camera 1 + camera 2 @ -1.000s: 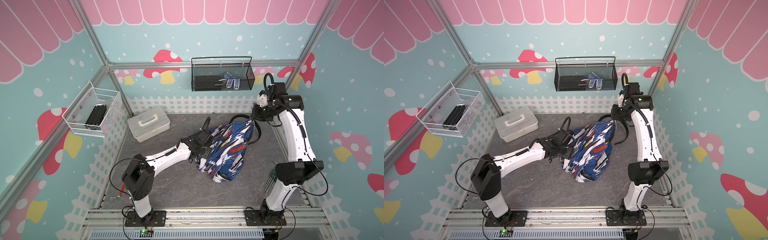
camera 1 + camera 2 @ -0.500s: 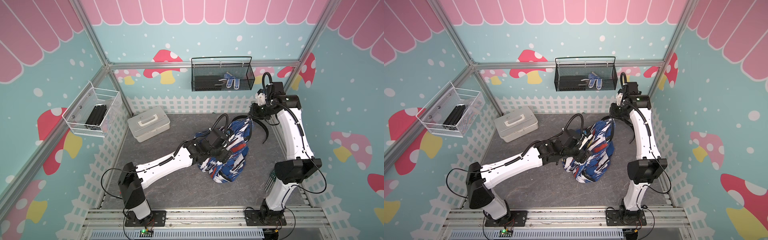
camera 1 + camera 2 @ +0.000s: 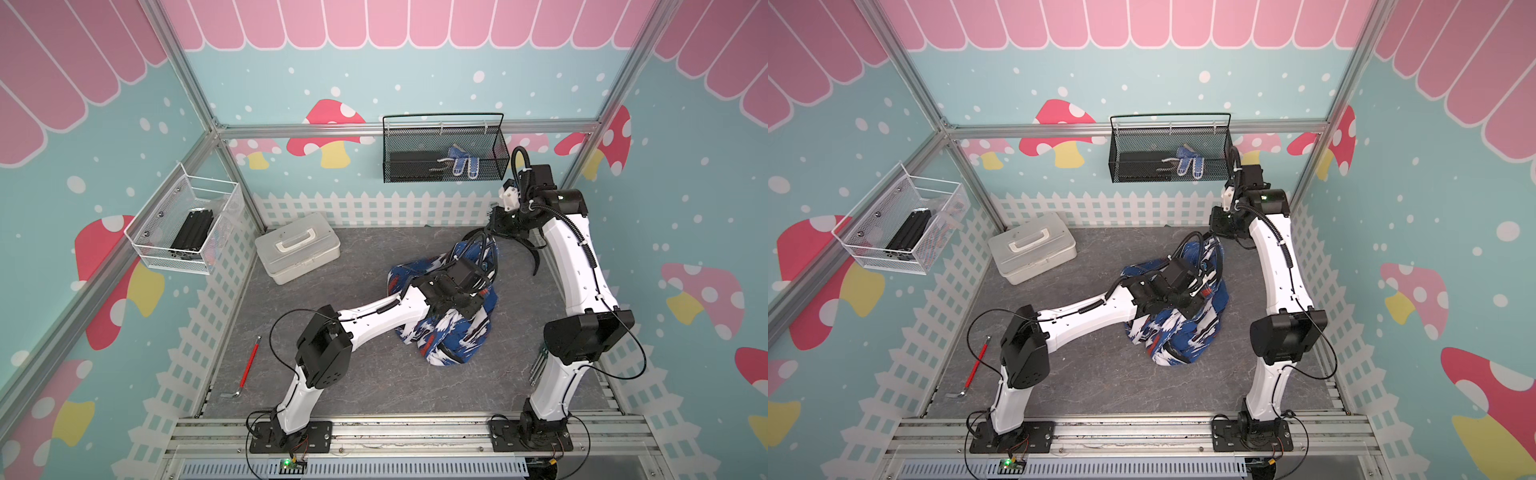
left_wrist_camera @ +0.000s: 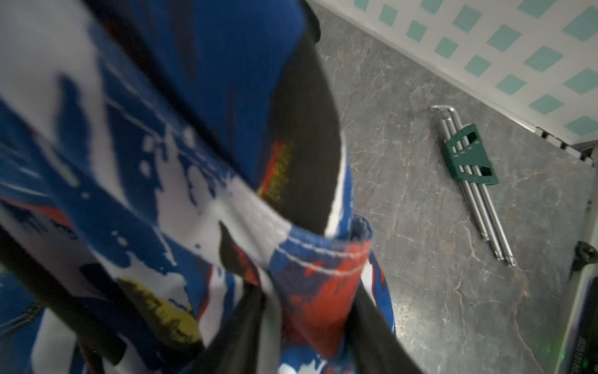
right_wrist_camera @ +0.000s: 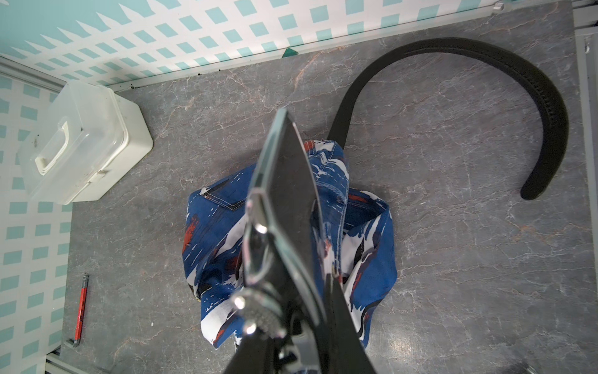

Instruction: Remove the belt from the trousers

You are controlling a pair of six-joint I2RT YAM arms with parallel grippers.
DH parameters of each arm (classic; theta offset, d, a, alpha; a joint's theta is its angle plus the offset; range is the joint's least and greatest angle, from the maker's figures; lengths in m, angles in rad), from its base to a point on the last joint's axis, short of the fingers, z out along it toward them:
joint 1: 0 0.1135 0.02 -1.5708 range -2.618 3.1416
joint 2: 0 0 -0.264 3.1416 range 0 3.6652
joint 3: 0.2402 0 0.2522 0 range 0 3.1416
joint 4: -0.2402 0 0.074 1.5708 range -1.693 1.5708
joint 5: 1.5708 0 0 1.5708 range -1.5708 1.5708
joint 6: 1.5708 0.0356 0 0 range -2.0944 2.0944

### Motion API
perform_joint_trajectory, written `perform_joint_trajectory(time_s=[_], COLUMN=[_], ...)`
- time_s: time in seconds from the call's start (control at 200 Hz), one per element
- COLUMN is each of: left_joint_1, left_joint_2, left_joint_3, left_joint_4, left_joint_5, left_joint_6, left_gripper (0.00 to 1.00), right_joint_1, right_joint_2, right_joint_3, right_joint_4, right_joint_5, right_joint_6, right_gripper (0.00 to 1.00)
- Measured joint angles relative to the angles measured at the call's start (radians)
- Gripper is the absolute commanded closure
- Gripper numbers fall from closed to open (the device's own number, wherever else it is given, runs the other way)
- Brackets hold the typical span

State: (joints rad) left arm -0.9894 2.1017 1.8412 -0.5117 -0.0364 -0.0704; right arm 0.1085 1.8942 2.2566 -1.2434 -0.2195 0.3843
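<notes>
Left gripper [image 3: 471, 305] onto trousers [image 3: 449, 340]; one belt [image 5: 548, 107]

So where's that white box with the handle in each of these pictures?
Both top views: the white box sits by the back fence, left of the trousers.
Left wrist: not in it.
Right wrist: in the fence corner, apart from the trousers.
Shared landmark: the trousers, seen in every view.

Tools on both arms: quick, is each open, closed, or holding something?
Left tool: around a fold of the trousers; clamped or not, cannot tell.
Right tool: closed, holding the belt.
</notes>
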Motion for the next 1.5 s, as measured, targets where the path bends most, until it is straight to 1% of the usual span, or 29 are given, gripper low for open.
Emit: perform_joint_trajectory(time_s=[0.145,0.25,0.43,0.595,0.7,0.84,1.006,1.101,1.196,1.376,1.441,1.501], left_joint_1=[0.008,0.009,0.013,0.014,0.014,0.014,0.022,0.051,0.107,0.204,0.228,0.251], left_joint_2=[0.030,0.040,0.079,0.116,0.136,0.139,0.139,0.138,0.129,0.117,0.107,0.097], left_joint_3=[-0.026,-0.027,-0.029,-0.056,-0.065,-0.110,-0.135,-0.144,-0.163,-0.191,-0.205,-0.220], left_joint_4=[0.041,0.056,0.054,0.029,-0.002,-0.039,-0.079,-0.098,-0.115,-0.185,-0.215,-0.254], left_joint_5=[0.006,0.015,0.032,0.029,-0.004,-0.084,-0.190,-0.239,-0.290,-0.453,-0.496,-0.533], left_joint_6=[-0.080,-0.113,-0.112,-0.078,-0.049,-0.019,-0.042,-0.092,-0.143,-0.251,-0.301,-0.360], left_gripper=[1.00,1.00,1.00,1.00,1.00,1.00,1.00,1.00,1.00,1.00,1.00,1.00], right_joint_1=[0.021,0.030,0.031,0.031,0.031,0.031,0.031,0.030,0.028,0.027,0.027,0.028], right_joint_2=[0.031,0.064,0.145,0.212,0.220,0.220,0.203,0.171,0.121,0.066,0.064,0.056], right_joint_3=[0.026,0.063,0.227,0.370,0.396,0.402,0.402,0.399,0.380,0.365,0.325,0.237], right_joint_4=[-0.003,-0.006,-0.011,-0.006,0.022,0.094,0.177,0.186,0.164,-0.012,-0.079,-0.112], right_joint_5=[-0.002,-0.004,-0.026,-0.065,-0.084,-0.116,-0.128,-0.104,-0.054,0.106,0.161,0.220], right_joint_6=[0.012,0.021,0.048,0.093,0.128,0.176,0.206,0.194,0.150,-0.001,-0.053,-0.097], right_gripper=[1.00,1.00,1.00,1.00,1.00,1.00,1.00,1.00,1.00,1.00,1.00,1.00])
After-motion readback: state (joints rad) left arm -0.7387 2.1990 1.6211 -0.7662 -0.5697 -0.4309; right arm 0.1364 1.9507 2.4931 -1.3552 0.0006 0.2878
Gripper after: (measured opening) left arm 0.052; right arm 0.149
